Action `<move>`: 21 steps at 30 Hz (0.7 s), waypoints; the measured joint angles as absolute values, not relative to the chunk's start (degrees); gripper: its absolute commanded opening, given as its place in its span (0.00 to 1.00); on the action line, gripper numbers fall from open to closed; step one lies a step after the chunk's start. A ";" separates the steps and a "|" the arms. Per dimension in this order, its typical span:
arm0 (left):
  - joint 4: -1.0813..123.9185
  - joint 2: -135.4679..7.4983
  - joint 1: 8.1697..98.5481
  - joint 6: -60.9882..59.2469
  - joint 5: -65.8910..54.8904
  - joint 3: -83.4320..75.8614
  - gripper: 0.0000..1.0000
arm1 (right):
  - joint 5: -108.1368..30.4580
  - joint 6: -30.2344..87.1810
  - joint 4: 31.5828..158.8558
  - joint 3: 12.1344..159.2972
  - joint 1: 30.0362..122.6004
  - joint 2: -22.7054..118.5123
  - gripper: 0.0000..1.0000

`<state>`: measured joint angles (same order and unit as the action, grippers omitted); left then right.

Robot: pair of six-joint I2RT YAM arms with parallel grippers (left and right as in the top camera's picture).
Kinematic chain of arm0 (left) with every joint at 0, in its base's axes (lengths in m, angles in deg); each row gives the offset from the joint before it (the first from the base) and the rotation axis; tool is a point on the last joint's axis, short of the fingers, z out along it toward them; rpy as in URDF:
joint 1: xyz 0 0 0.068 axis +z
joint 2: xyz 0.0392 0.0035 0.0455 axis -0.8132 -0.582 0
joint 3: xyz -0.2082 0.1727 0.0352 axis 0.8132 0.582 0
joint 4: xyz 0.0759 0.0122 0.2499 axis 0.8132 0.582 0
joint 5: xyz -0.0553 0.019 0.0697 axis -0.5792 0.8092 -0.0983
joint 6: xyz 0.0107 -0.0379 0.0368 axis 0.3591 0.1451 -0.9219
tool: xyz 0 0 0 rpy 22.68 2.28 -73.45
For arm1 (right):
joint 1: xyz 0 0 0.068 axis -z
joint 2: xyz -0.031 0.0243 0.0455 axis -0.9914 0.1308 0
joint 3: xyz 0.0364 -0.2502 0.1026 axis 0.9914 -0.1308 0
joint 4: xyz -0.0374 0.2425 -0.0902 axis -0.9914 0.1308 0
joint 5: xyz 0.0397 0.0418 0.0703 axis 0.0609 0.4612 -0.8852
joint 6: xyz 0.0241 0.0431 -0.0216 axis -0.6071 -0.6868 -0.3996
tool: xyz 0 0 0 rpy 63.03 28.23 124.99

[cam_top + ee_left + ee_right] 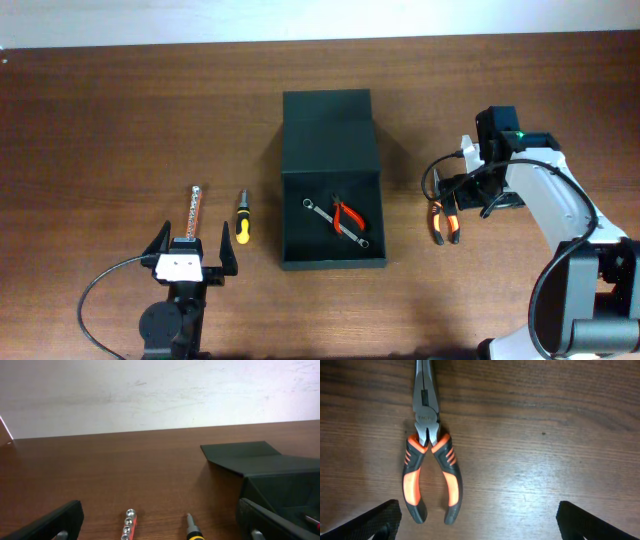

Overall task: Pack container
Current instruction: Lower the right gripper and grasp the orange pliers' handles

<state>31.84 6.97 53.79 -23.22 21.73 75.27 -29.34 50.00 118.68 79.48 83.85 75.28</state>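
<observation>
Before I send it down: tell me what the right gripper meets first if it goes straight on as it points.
Likely the bare table: the right gripper points down at it, jaws open. The orange-handled pliers lie off-centre between them and might be caught first; depth is unclear.

Low over a brown wood-grain table [100, 470], backed by a pale, scuffed wall [150, 390]. In the bottom corners, the left gripper [160, 522], black fingers [57, 522] spread wide apart. Between them at the bottom edge: a strip of small silver sockets [128, 525] and, near it on the right but apart, the metal tip and yellow-black collar of a screwdriver [191, 530], both pointing toward the wall. At right, the dark matte container [280, 480], flap lid [240, 451] open and folded back toward the wall; right-hand finger in front of its near corner.
</observation>
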 measured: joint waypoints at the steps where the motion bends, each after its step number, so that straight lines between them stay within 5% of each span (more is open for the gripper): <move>1: 31.84 6.97 53.79 -23.22 21.73 75.27 0.99 | -29.32 50.00 118.51 79.48 83.85 75.28 0.99; 21: 31.84 6.97 53.76 -23.22 21.76 75.27 0.99 | -29.60 54.79 117.00 79.43 87.15 80.85 0.99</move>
